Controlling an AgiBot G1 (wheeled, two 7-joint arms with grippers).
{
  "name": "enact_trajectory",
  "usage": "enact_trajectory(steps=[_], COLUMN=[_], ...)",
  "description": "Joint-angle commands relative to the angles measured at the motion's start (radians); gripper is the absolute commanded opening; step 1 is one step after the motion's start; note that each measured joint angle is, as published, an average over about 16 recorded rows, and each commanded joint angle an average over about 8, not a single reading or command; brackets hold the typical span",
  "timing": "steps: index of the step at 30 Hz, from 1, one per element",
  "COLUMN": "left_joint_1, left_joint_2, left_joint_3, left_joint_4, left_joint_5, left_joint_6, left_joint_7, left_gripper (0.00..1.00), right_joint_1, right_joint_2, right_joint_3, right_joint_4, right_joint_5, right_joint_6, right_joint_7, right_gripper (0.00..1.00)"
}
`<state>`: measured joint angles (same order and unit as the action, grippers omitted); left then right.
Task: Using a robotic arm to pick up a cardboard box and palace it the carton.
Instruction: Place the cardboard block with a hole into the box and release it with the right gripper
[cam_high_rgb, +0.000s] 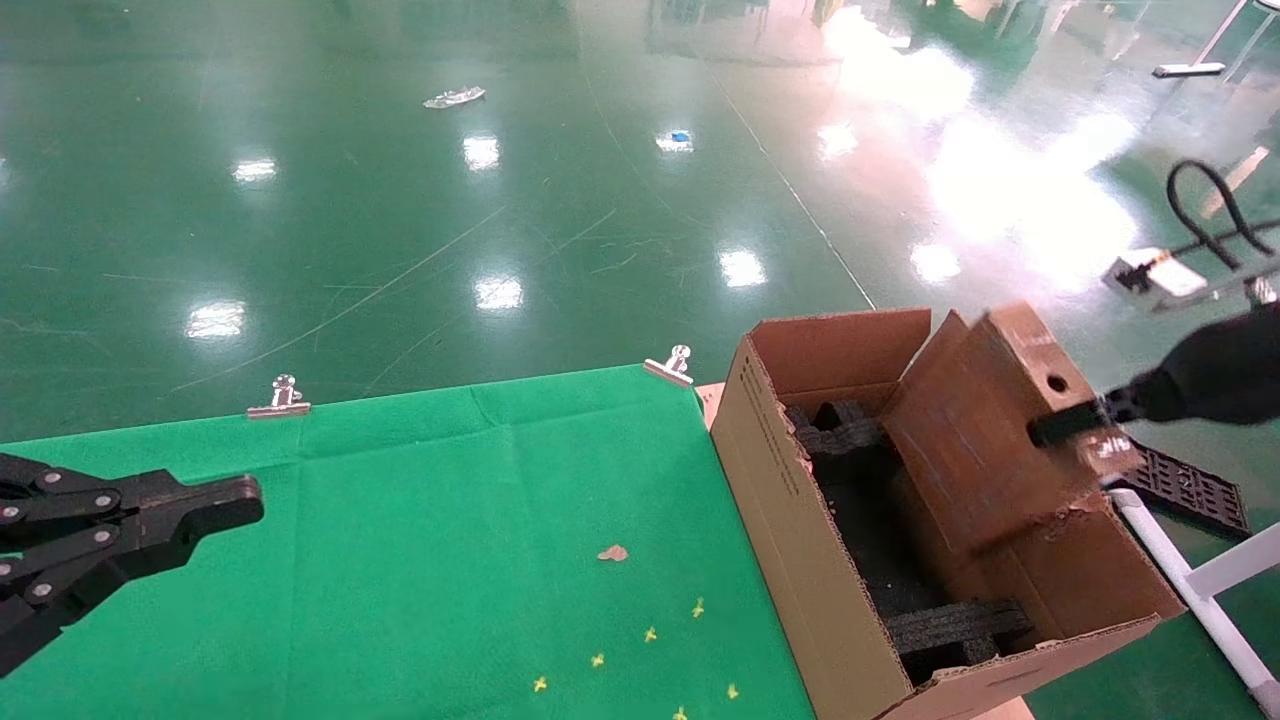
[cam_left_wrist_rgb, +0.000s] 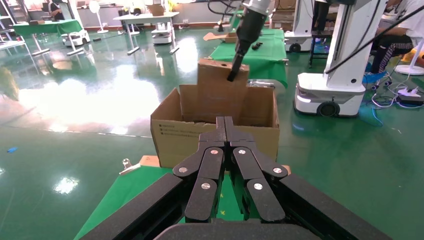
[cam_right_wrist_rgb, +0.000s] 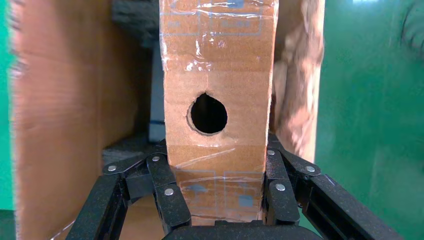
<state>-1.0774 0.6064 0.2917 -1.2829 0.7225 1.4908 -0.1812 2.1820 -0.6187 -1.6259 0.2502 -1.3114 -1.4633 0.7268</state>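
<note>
**Box over the carton, not yet released**

At the left, above the green table (cam_high_rgb: 400, 520), my left claw (cam_high_rgb: 235, 505) sits idle, pressed together. Rightward, my right claw (cam_right_wrist_rgb: 217, 200) pinches the cardboard box (cam_high_rgb: 985, 430), tilted partly inside the carton (cam_high_rgb: 790, 520). Pickup is done; lowering and letting go remain, I judge.

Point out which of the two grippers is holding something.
The right gripper, over the carton, clamps the cardboard box with the round hole. The left gripper hangs shut and empty over the green cloth.
</note>
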Motion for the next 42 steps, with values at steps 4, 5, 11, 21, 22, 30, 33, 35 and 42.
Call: enact_trajectory(steps=[4, 5, 11, 21, 22, 30, 33, 35, 42], left_joint_1=[0.000, 0.000, 0.000, 0.000, 0.000, 0.000, 0.000, 0.000, -0.001], left_joint_2=[0.000, 0.000, 0.000, -0.001, -0.001, -0.001, -0.001, -0.001, -0.001], left_joint_3=[0.000, 0.000, 0.001, 0.001, 0.001, 0.002, 0.002, 0.002, 0.003], left_joint_4=[0.000, 0.000, 0.000, 0.000, 0.000, 0.000, 0.000, 0.000, 0.000], left_joint_5=[0.000, 0.000, 0.000, -0.001, -0.001, -0.001, -0.001, -0.001, -0.002], left_joint_6=[0.000, 0.000, 0.000, -0.001, -0.001, -0.001, -0.001, -0.001, -0.001], left_joint_7=[0.000, 0.000, 0.000, 0.001, 0.001, 0.001, 0.001, 0.001, 0.001], left_gripper=[1.00, 1.00, 1.00, 1.00, 1.00, 1.00, 1.00, 1.00, 1.00], right_joint_1=[-0.051, -0.059, -0.109, -0.249, -0.269, -0.371, -0.378, -0.383, -0.442], right_joint_2=[-0.036, -0.043, -0.072, -0.109, -0.114, -0.149, -0.157, -0.161, -0.175], right_joint_3=[-0.018, -0.020, -0.024, -0.005, -0.001, 0.025, 0.027, 0.028, 0.049], right_joint_4=[-0.096, -0.110, -0.170, -0.225, -0.228, -0.225, -0.222, -0.221, -0.216], right_joint_5=[-0.016, -0.018, -0.021, 0.007, 0.013, 0.052, 0.055, 0.058, 0.089], right_joint_6=[0.007, 0.011, 0.044, 0.210, 0.234, 0.290, 0.249, 0.227, 0.242], right_joint_7=[0.028, 0.031, 0.046, 0.055, 0.056, 0.062, 0.065, 0.065, 0.037], right_gripper=[0.00, 0.00, 0.00, 0.00, 0.00, 0.00, 0.00, 0.00, 0.00])
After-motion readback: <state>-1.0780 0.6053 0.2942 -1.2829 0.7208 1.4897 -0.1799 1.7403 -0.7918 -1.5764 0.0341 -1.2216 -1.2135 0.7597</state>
